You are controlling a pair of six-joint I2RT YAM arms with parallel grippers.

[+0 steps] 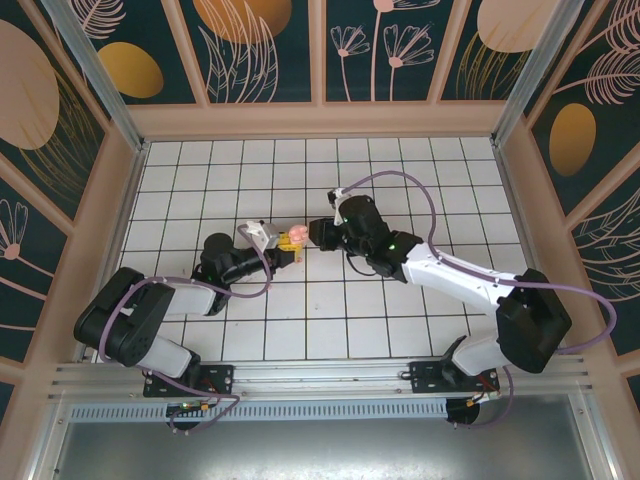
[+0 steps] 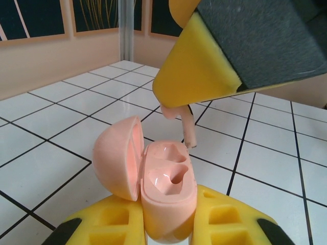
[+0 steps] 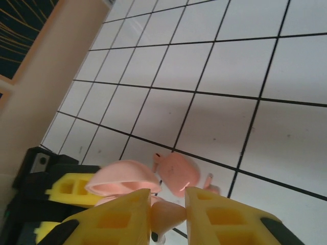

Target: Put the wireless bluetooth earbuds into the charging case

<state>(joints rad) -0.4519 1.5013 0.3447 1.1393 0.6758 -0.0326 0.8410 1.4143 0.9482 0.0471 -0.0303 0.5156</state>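
Your left hand (image 2: 168, 224) grips the open case (image 2: 166, 196), your right hand (image 3: 168, 217) pinches a bud (image 2: 188, 125) just above it: line it over a socket (image 2: 176, 178), lower straight.

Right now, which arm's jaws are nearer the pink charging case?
Left. The left jaws clamp the charging case itself; the right jaws hang just above it, pinching an earbud.

Left arm (image 1: 180, 297) and right arm (image 1: 455, 272) angled inward, nearly tip-to-tip, left jaws clamped, right jaws pinched narrow
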